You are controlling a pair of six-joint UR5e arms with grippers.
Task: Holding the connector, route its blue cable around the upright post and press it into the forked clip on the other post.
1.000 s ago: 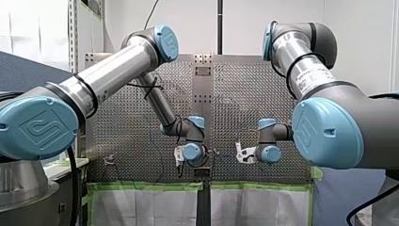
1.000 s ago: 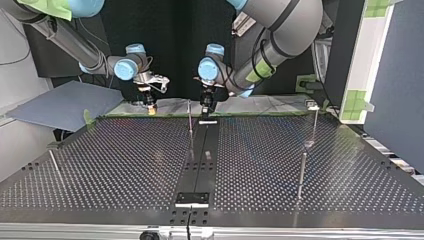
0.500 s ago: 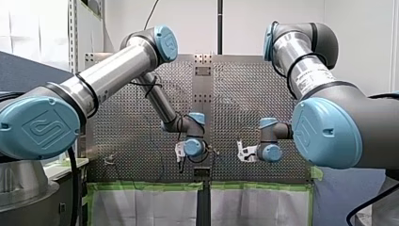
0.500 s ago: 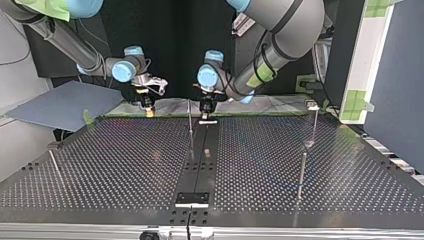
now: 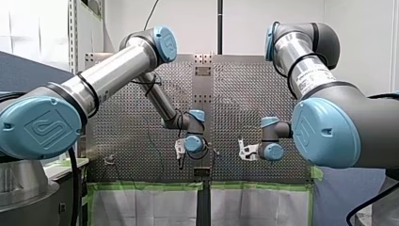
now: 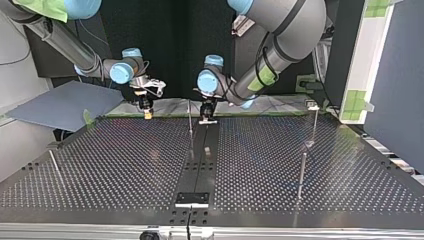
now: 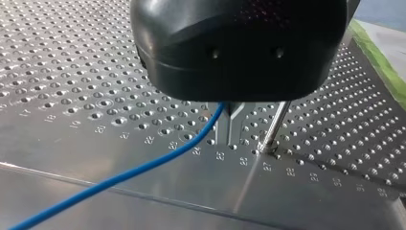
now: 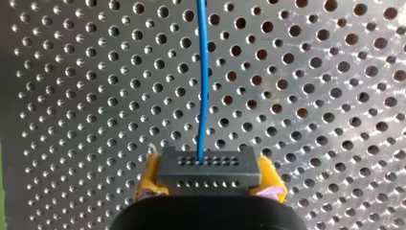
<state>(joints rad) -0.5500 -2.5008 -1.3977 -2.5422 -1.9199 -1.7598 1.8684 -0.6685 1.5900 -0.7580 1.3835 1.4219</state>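
Moved over the last second: connector, carried by my right gripper slightly toward the top view's left; my left gripper, now higher over the table's middle strip. The gap between the two is a little wider.

- connector: dark block, clamped between the right gripper's yellow pads, just above the perforated table at its far edge in the top view.
- blue cable: leaves the connector's face straight ahead. In the left wrist view it runs up to my left gripper's metal fingers, which look closed on it, though the black housing hides the contact.
- upright post: thin, just beside those fingers; cable not yet around it.
- forked clip: not identifiable with certainty.
- reading: the widening probably takes slack out ahead of the wrap, so the task is at an early stage.
- risk: the cable could ride over the post's top if carried too high.
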